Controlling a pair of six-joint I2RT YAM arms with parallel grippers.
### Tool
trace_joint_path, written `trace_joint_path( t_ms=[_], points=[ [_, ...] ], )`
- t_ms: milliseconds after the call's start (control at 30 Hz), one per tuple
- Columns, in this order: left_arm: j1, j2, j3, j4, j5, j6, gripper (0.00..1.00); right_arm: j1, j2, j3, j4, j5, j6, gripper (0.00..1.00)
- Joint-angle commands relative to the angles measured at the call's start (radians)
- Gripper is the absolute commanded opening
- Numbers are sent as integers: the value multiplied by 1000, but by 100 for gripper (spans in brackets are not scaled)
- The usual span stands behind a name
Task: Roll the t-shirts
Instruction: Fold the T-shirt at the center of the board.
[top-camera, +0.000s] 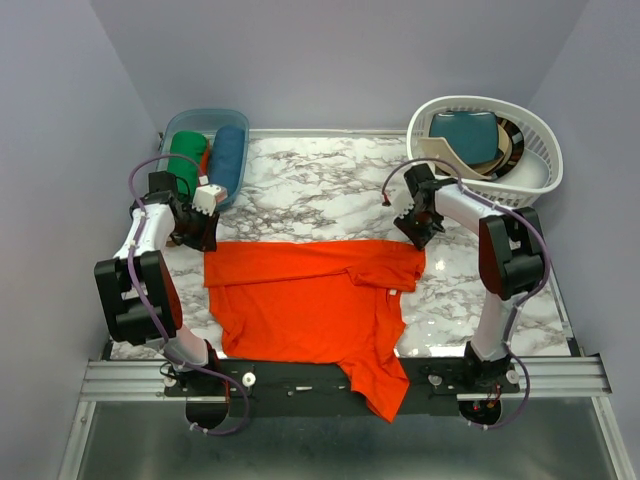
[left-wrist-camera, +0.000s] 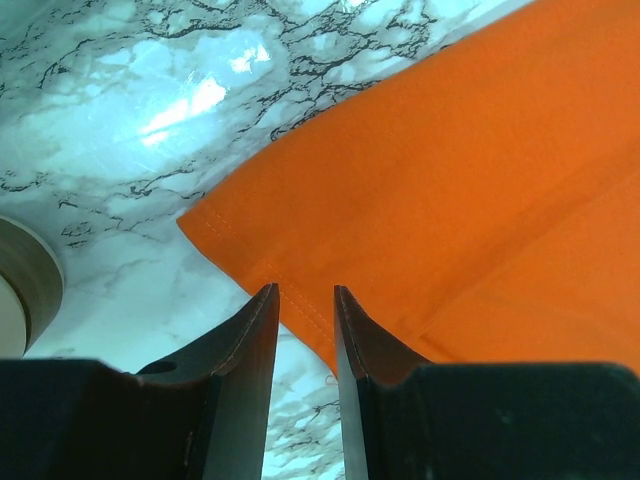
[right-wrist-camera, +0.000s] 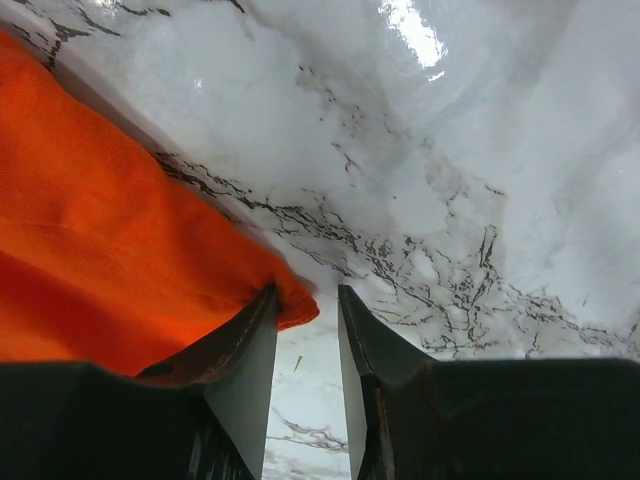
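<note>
Two robot arms bracket an orange-red short-sleeved fabric t-shirt (top-camera: 310, 300) spread on a white marble-patterned tabletop (top-camera: 320, 185). Its long axis runs left to right across the table, and one part trails over the near edge between the arm bases. The left gripper (left-wrist-camera: 305, 290) hangs over the garment's far-left corner, its two dark fingers narrowly parted; the stitched hem passes beneath the gap and nothing is pinched between them. The right gripper (right-wrist-camera: 308, 290) is poised at the far-right corner, its jaws likewise a little apart and empty, with bare marble showing in the gap and the cloth's corner lying just beside one fingertip. From both grippers the body of the shirt lies back toward the robot's bases, so the far edge stretched between them appears to be the line on which the coming move turns. Each arm is nearest its own corner and neither is better placed. The roll begun at that edge would probably have to travel toward the near side of the table, with both ends kept level so the bundle does not skew. With the far edge folded over in a band, rolling looks already begun. At the far left a translucent blue plastic tub (top-camera: 240, 118) holds a green rolled garment (top-camera: 185, 150) and a blue rolled garment (top-camera: 228, 155). At the far right a white slotted plastic laundry basket (top-camera: 545, 170) holds a loose pile of stiff-looking teal and beige items (top-camera: 465, 130).
</note>
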Motion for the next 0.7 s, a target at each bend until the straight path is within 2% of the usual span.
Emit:
trace_joint_path(
  t_ms=[0, 33, 67, 167, 300, 433, 533, 667],
  points=[
    [-3, -37, -11, -8, -25, 5, 37, -13, 63, 37, -76, -108, -19, 36],
    [-4, -39, -10, -8, -25, 3, 37, -13, 78, 44, -89, -111, -24, 31],
    [-4, -39, -10, -10, -23, 5, 37, -14, 86, 63, -100, -113, -24, 22],
    [-1, -39, -7, -10, -33, 5, 37, -16, 89, 67, -114, -106, -18, 1],
    [28, -48, -7, 10, -54, -17, 37, -16, 20, 38, -36, -82, -9, 1],
    [98, -54, -2, 50, -43, -87, 52, -14, -87, -6, 54, -11, 19, 1],
    [129, -45, -10, 73, 2, -147, 58, -14, -151, -55, 107, 35, 25, 1],
    [131, -23, -42, 137, 44, -210, 60, -16, -133, -57, 91, 49, 21, 1]
  ],
)
